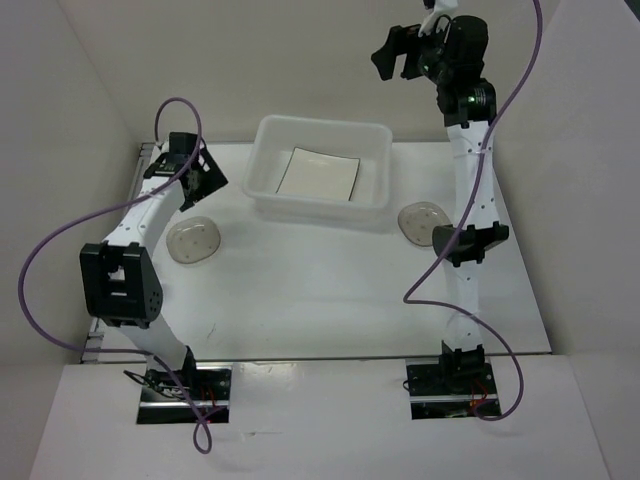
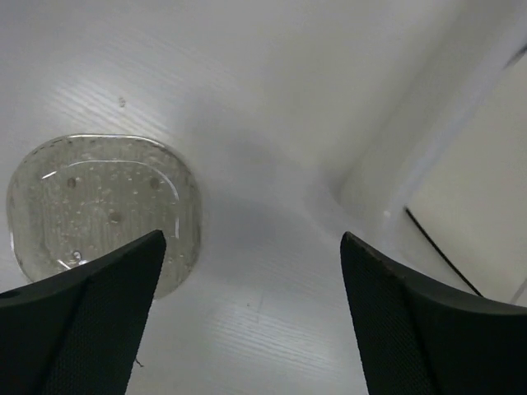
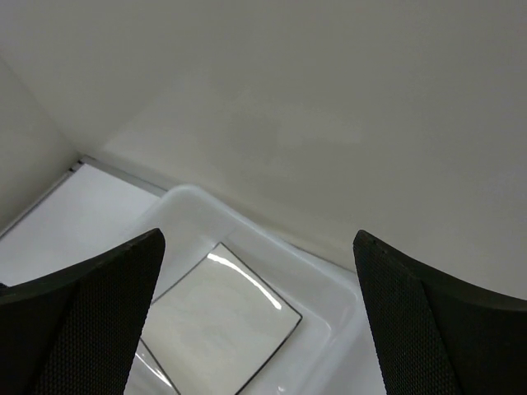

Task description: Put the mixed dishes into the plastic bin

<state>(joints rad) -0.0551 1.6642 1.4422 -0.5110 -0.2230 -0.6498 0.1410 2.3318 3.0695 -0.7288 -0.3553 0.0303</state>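
Note:
The square white plate [image 1: 318, 173] with a thin dark rim lies inside the plastic bin [image 1: 266, 137]; both also show in the right wrist view, plate [image 3: 218, 329] and bin [image 3: 321, 284]. One round greyish dish [image 1: 192, 240] sits on the table left of the bin and shows in the left wrist view [image 2: 99, 197]. A second dish [image 1: 421, 221] sits right of the bin. My left gripper [image 1: 205, 178] is open and empty, above and just behind the left dish. My right gripper [image 1: 395, 52] is open and empty, raised high behind the bin's right end. No tiny clear cups are in view.
White walls enclose the table on the left, back and right. The bin's corner [image 2: 387, 177] lies to the right in the left wrist view. Purple cables [image 1: 45, 260] loop beside both arms.

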